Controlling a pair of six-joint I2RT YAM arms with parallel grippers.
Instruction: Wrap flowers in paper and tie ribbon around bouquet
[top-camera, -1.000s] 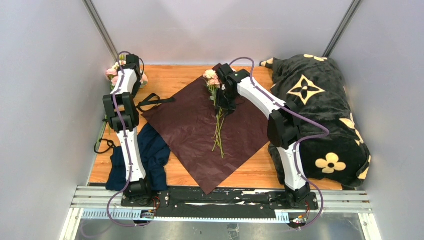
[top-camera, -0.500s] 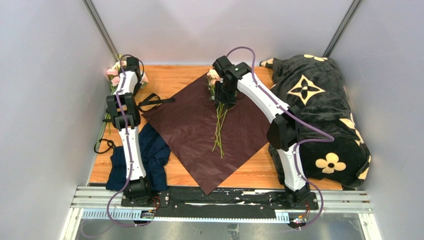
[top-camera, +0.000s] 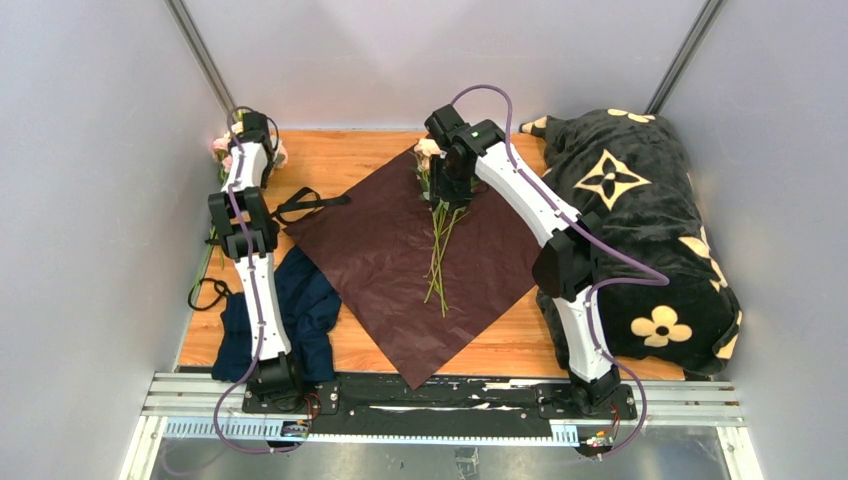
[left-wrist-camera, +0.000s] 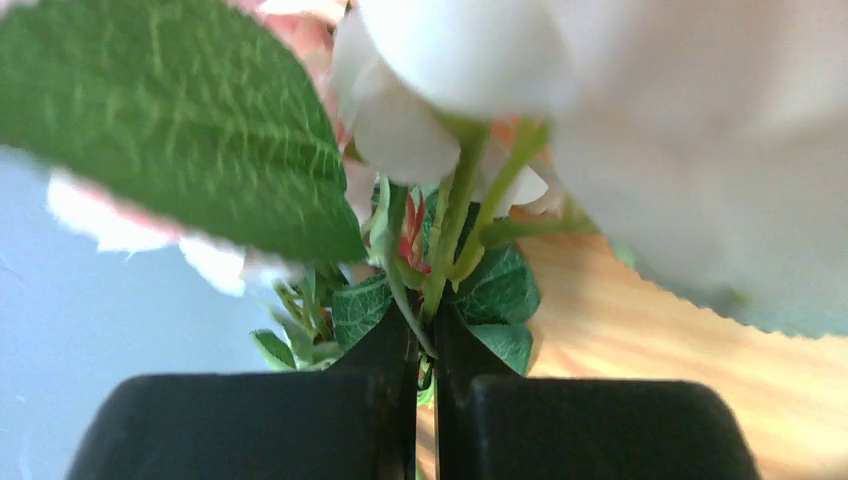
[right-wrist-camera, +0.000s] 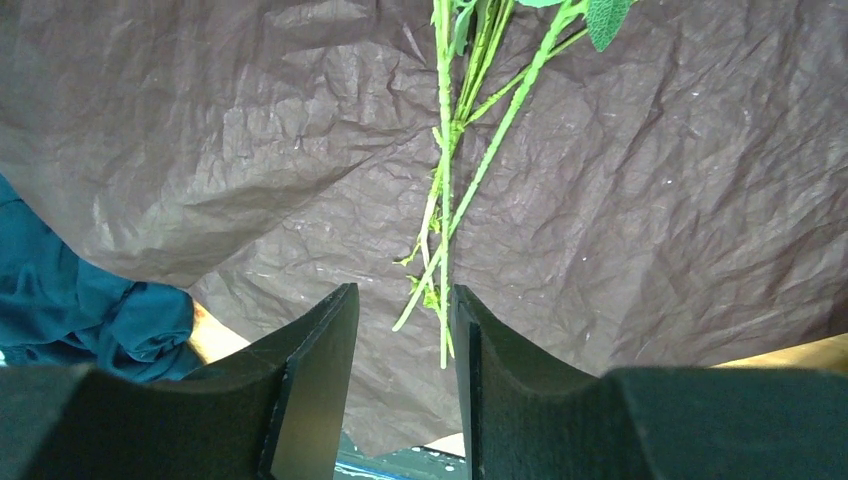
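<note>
Pink roses, second bunch (left-wrist-camera: 430, 90), far-left corner: my left gripper (left-wrist-camera: 424, 335) is pressed together, pinching a thin stem below the blooms. Risk, I judge: so slight a hold slips on lifting. Burgundy paper (top-camera: 370, 260), mid-surface: flowers (top-camera: 437, 255) lie across it. Right gripper (right-wrist-camera: 400, 300): spread, hovering over those stems, holding nothing.

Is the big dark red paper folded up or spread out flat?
Spread out. The paper lies open like a diamond on the table, flowers lying on top.
</note>
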